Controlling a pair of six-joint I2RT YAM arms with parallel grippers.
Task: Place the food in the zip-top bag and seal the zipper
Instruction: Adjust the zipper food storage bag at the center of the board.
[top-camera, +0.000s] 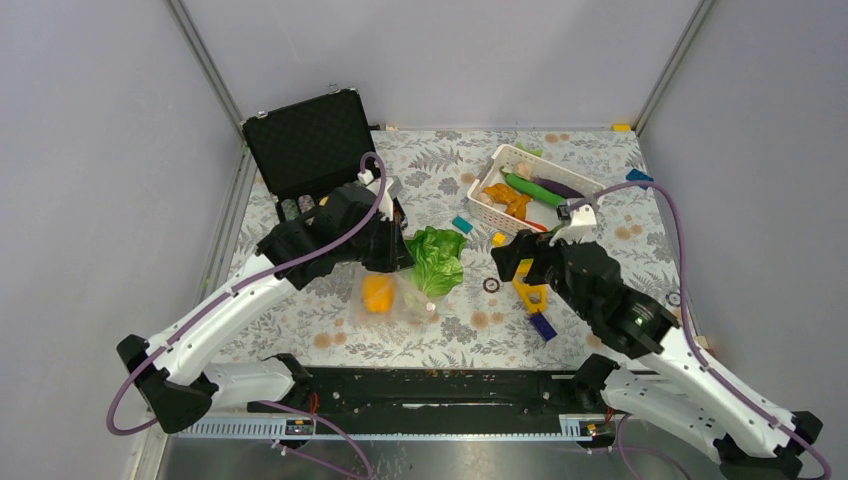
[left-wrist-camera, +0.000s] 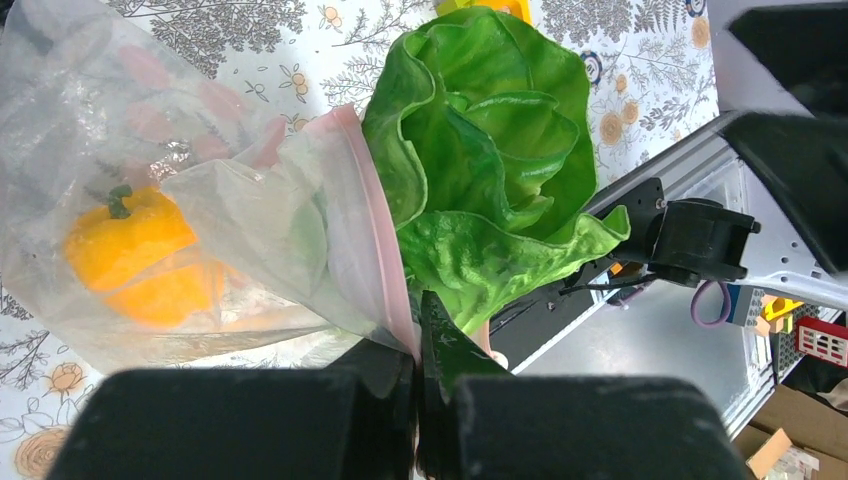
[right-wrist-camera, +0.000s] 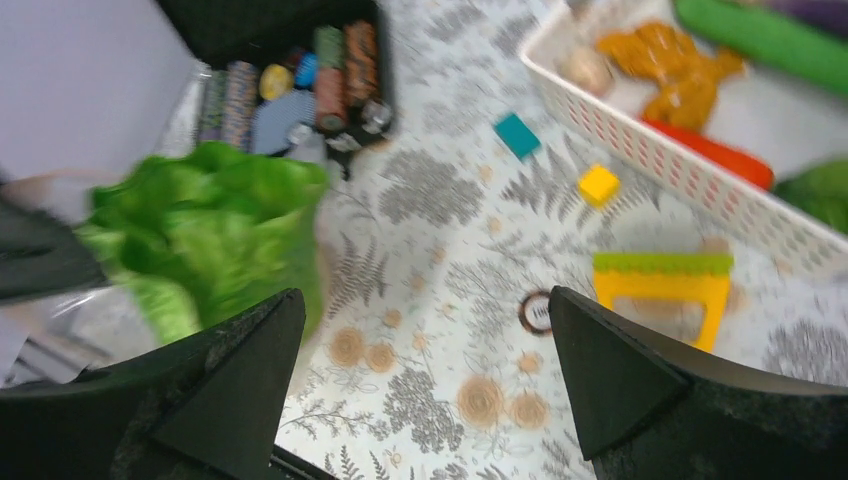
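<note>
1. Top view: left gripper (top-camera: 400, 258) pinches the zip-top bag (top-camera: 410, 303) at its edge; lettuce leaf (top-camera: 436, 258) lies between it and the right gripper (top-camera: 502, 264).
2. Left wrist: jaws clenched on the zipper (left-wrist-camera: 376, 225); bell pepper (left-wrist-camera: 130, 252) bagged, ahead-left.
3. Right wrist: jaws released, empty; lettuce leaf ahead-left.

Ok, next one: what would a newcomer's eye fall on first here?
The green lettuce leaf at mid-table, poking from the mouth of the zip-top bag, whose pink zipper edge the shut left hand pinches. A yellow-orange bell pepper lies inside the bag; the right hand hangs open and empty nearby.
</note>
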